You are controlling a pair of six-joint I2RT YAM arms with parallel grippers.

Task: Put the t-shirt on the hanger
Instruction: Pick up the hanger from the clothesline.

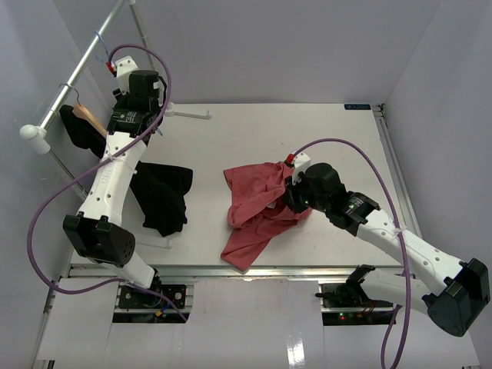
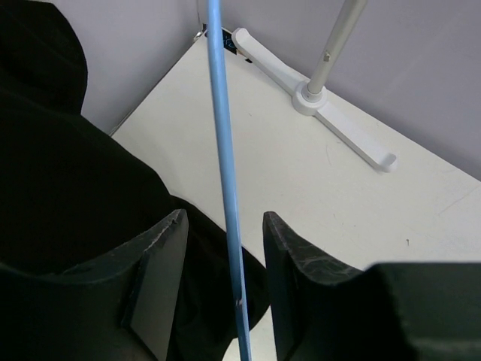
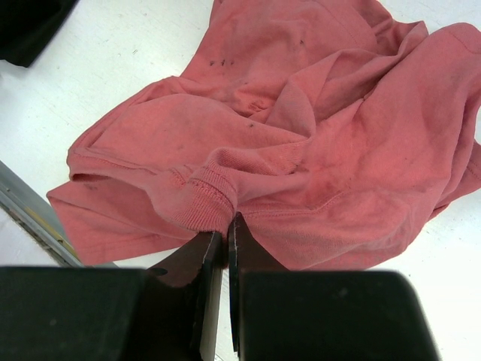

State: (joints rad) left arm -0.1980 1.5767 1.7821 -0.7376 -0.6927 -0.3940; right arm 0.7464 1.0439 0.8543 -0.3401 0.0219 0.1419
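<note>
The salmon-red t-shirt (image 1: 257,207) lies crumpled on the white table, right of centre. My right gripper (image 1: 292,192) is shut on its ribbed collar; in the right wrist view the jaws (image 3: 226,237) pinch the collar fold, with the t-shirt (image 3: 301,135) spread beyond. The light-blue wire hanger (image 1: 101,43) hangs by its hook on the rail at the back left. My left gripper (image 1: 142,84) is up there. In the left wrist view its fingers (image 2: 224,248) are open, with the hanger's blue wire (image 2: 222,135) running between them, touching neither.
A black garment (image 1: 163,196) hangs over the table's left side. It hangs from a tan wooden hanger (image 1: 88,115) on the rail (image 1: 77,73). The rack's white foot (image 2: 338,124) stands at the table's back left. White walls enclose the table.
</note>
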